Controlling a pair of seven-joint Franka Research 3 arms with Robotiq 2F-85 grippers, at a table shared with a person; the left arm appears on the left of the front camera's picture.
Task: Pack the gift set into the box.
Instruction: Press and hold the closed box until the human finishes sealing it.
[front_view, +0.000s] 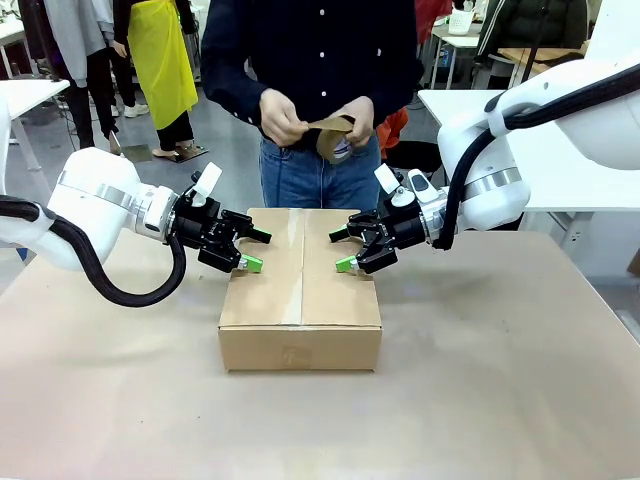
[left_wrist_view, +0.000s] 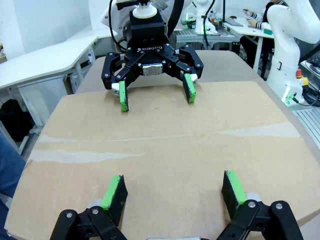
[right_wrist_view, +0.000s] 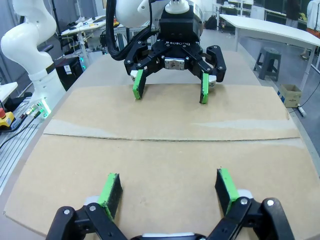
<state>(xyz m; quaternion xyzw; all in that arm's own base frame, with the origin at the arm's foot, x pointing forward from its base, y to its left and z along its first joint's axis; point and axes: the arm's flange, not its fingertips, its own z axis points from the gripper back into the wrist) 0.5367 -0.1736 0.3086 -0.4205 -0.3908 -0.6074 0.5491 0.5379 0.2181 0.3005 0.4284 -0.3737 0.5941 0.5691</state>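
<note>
The plain brown corrugated cardboard box (front_view: 300, 290) sits shut, flaps folded flat, beneath both sets of jaws. The left gripper (front_view: 248, 249) and right gripper (front_view: 346, 250) hover over opposite flaps, jaws wide and empty. The person's hands (front_view: 318, 118) beyond hold brown tape; sealing seems next, calling for flaps pressed down.

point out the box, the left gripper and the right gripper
box (front_view: 300, 345), front view, near side wall
left gripper (front_view: 255, 250), front view, midway between its fingertips
right gripper (front_view: 342, 251), front view, midway between its fingertips
</note>
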